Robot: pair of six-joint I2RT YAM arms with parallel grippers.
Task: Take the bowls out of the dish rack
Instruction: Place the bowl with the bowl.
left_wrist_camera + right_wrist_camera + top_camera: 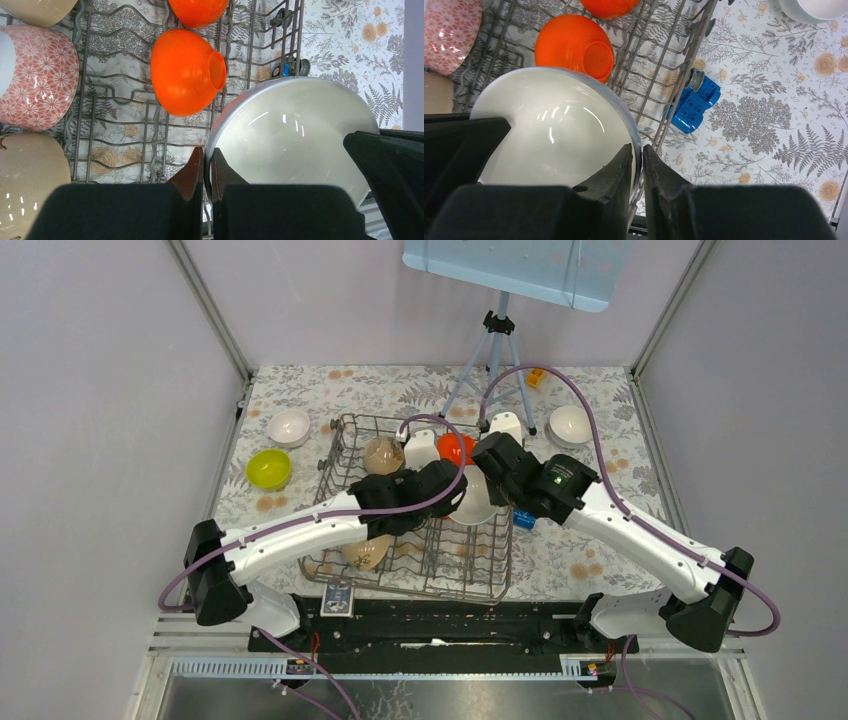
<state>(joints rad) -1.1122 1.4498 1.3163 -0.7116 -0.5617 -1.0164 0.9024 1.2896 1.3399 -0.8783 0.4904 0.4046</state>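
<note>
Progress: partway by the look of it. Three bowls sit out on the table: far-left white bowl (289,426), lime-yellow bowl (268,468), far-right white bowl (569,424).
Rack: dish rack (332,462) holds at least six more.
In hand: held white bowl (554,135), over the right half of the rack, both arms on it.
Left gripper (205,167): pinched tight on the bowl's rim, one finger inside, one outside.
Right gripper (638,160): narrow, fingers straddling the opposite side of the same rim. Can't tell whether the pads bite yet.
Left to unload: orange bowl (187,70), second orange bowl (197,10), pink patterned bowl (37,77), beige bowl (25,180), another beige one (381,454) at the far end of the rack, plus the one in hand.
Bystanders: blue block (696,102) just outside the rack's right wall; tripod (493,340) at the far edge.
Hidden: arms cover the rack's middle in the top view, so the count there is a floor, not a total.
Unclear: whether the held bowl is clear of the tines or resting on them.
Unclear: white shapes by the rack's far-right corner; bowl or not, can't say.
Cut off: second orange bowl and upper beige one run out of the left wrist view.
</note>
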